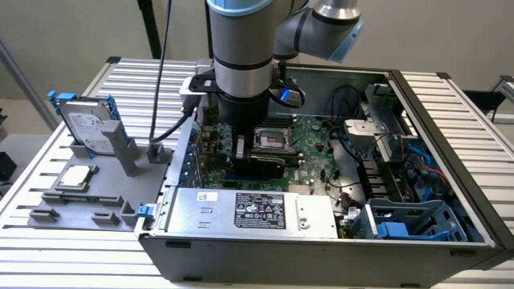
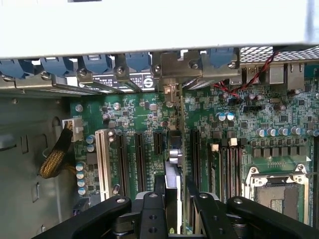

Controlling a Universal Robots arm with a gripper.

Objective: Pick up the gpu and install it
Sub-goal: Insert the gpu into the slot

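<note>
claw [image 2: 174, 209] closed on gpu [image 2: 173, 164] — over motherboard [image 2: 224, 134].

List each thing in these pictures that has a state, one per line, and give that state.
gpu: on edge, held in the gripper, down among the motherboard's slots.
gripper: shut on the gpu.
case: lying on its side, open.
processor socket: empty.
hard drive: upright in the grey holder, outside the case.
processor chip: flat on the holder.
</note>
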